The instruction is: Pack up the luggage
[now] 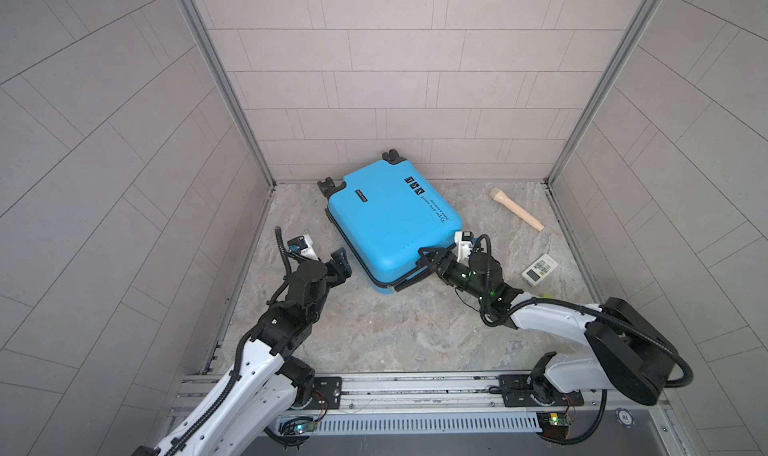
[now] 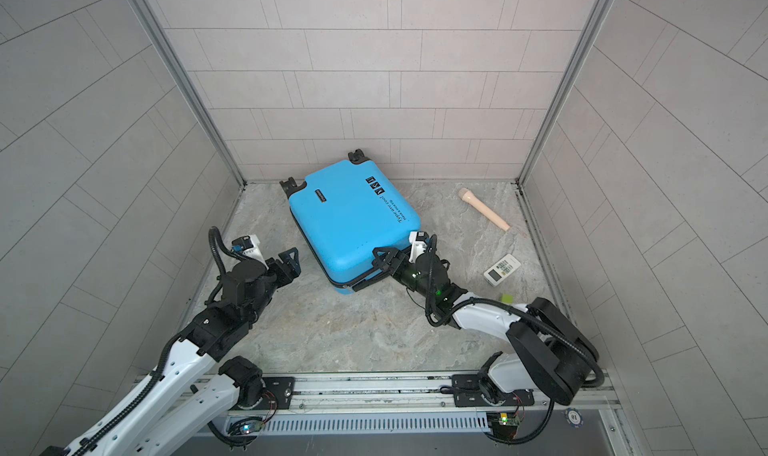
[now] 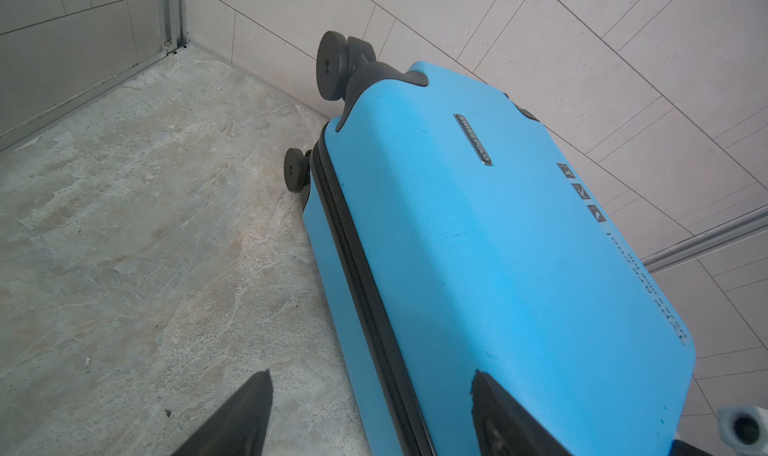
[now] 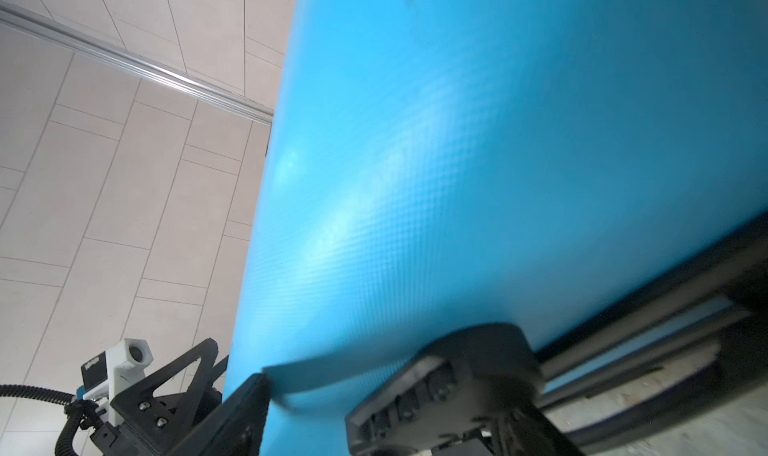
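Soft, even light in both top views, bright, no glare. Only a thin shadow hugs the luggage (image 1: 390, 225) on the marble floor (image 1: 374, 333). The wall tiles (image 1: 104, 183) on either side of it run in straight lines, slanted by perspective. Left wrist view is crisp, the badge (image 3: 473, 140) readable. Right wrist view has the blue shell smeared and out of focus, a pale sheen across it.

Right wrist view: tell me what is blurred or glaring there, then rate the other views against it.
Right wrist view: the luggage fills the frame out of focus, with a pale sheen across its shell; the right gripper is smeared. Left wrist view: sharp, with the shell texture and the badge legible. In both top views: even, soft light, faint shadows, tile lines on the side walls straight.
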You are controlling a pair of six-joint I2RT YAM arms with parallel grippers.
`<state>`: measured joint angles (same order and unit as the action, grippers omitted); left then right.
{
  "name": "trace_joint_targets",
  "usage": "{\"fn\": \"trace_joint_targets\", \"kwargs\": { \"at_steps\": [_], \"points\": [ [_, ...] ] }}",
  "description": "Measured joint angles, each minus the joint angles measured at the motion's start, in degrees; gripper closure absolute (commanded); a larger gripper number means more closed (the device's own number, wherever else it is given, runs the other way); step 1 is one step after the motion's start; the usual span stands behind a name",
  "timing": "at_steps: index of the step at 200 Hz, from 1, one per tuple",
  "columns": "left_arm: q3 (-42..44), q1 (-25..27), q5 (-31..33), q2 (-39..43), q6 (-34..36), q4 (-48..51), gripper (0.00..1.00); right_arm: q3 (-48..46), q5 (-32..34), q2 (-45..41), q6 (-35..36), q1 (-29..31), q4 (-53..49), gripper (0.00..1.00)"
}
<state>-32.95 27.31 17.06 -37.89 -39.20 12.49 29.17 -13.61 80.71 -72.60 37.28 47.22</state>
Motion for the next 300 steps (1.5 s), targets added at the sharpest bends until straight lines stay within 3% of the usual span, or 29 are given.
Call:
{"fn": "trace_joint_targets", "kwargs": {
  "at_steps": [32,59,97,158,180,221,259,300],
  "points": [
    [0.0,-0.09,-0.72,0.02,0.0,-0.15,0.19,1.2,0.07,5.77,-3.06,0.07,8.98,0.18],
    [0.09,-0.15,-0.9,0.55,0.02,0.2,0.19,4.0,0.04,5.9,-2.32,0.59,4.85,0.19],
    [0.66,-0.2,-0.96,1.22,0.11,0.94,0.19,8.39,-0.79,1.14,2.64,2.75,-7.32,0.18],
    [0.48,-0.2,-1.86,-0.44,2.38,2.32,0.19,17.38,-1.84,-4.83,7.17,3.1,-0.55,0.2],
    [-2.49,-0.2,-1.7,-2.4,5.42,5.79,0.19,17.51,-2.08,-5.25,10.4,2.47,-8.31,0.21],
    [-12.59,-1.01,-1.36,-8.85,10.73,9.97,0.19,17.44,0.87,-9.2,24.74,2.34,-32.17,0.31],
    [-14.91,-5.46,-5.18,-14.36,10.82,9.55,0.19,9.94,9.09,-10.36,35.71,11.28,-34.42,0.37],
    [-27.28,-8.37,-8.48,-25.92,14.91,10.25,0.19,7.56,16.31,2.32,44.06,22.29,-21.92,0.42]
  ]
}}
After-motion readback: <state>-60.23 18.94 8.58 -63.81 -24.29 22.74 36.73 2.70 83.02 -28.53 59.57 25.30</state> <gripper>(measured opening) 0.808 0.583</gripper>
